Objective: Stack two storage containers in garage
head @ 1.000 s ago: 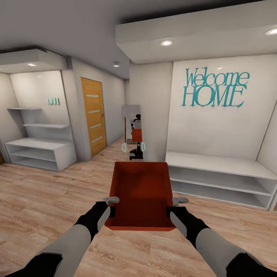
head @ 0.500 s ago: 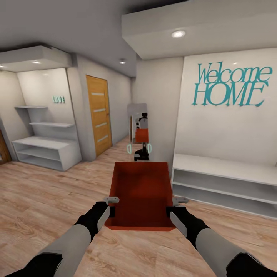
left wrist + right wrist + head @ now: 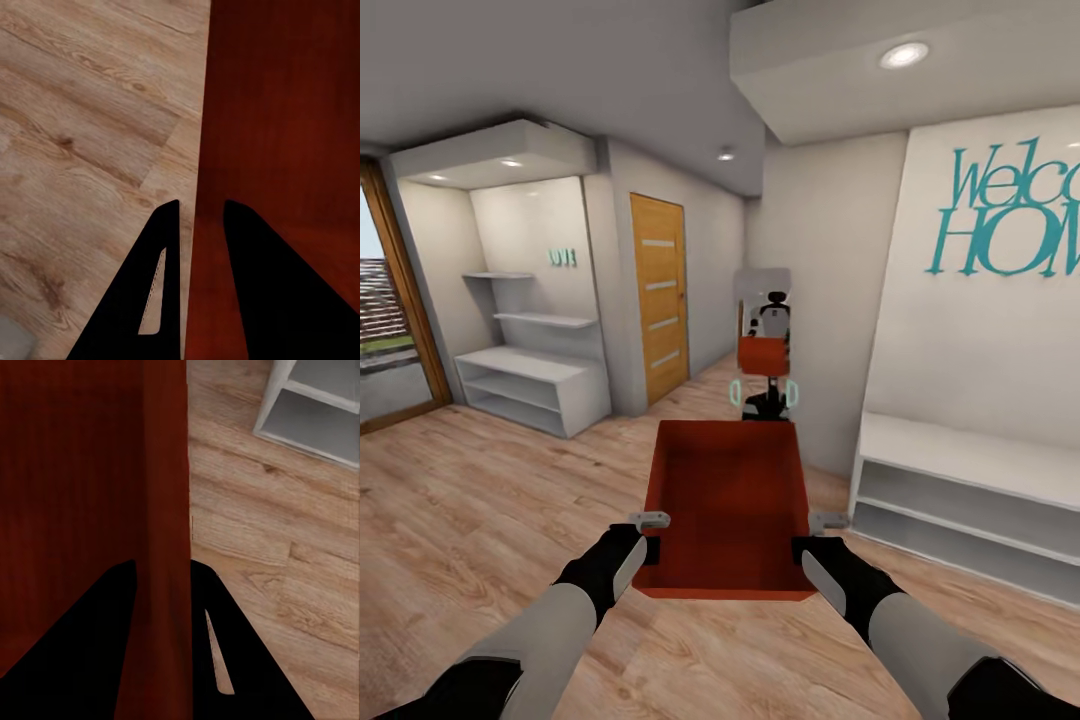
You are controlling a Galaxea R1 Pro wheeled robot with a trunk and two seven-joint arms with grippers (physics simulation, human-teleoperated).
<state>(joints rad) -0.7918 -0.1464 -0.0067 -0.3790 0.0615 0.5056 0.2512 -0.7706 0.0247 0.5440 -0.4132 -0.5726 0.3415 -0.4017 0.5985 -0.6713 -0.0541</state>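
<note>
One orange-red storage container [image 3: 725, 500] hangs level in front of me over light wood plank flooring, held by its two long walls. My left gripper [image 3: 651, 528] is shut on the left wall, and my right gripper [image 3: 813, 530] is shut on the right wall. In the left wrist view, the black fingers [image 3: 150, 300] straddle the container's wall [image 3: 285, 112]. The right wrist view shows the same grip, with the fingers [image 3: 217, 645] either side of the wall [image 3: 161, 472]. The garage is out of view.
This is a hallway. An orange wooden door [image 3: 660, 295] is ahead on the left, beside white shelves [image 3: 530, 385]. A wall mirror [image 3: 763, 345] straight ahead reflects me. A low white bench shelf [image 3: 960, 490] lines the right wall, and a glass door [image 3: 390, 320] is at far left.
The camera has turned left and moved forward, so the door, mirror and lettering have slid right in the picture. The glass door has come into view. The container stays fixed between both grippers.
</note>
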